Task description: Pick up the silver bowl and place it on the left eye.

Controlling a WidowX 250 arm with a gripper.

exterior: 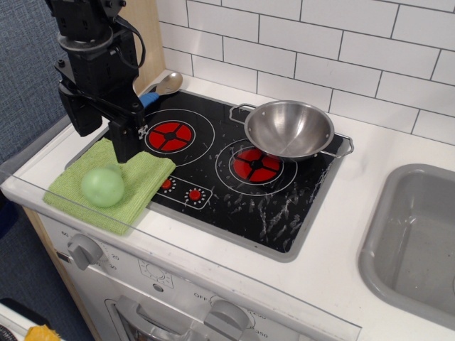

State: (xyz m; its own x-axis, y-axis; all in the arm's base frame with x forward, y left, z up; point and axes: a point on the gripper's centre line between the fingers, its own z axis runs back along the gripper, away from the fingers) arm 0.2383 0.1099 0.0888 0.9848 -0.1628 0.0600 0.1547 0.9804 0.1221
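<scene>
White brick-pattern tiles back a white counter surface [370, 177] carrying a glossy black glass stove top [234, 170], with a grey sink [412, 241] at the right. Black robot arm stands over the stove's left edge; its end effector [126, 148] points down at the folded green cloth [114, 186], jaw state cannot be determined. Shiny round stainless-steel bowl [288, 128] sits partly over the right burner, empty, ungripped. Left red segmented disc eye [169, 136] is uncovered. Pale green ball [103, 187] rests on the cloth. Silver spoon with blue handle [162, 87] lies behind the arm.
</scene>
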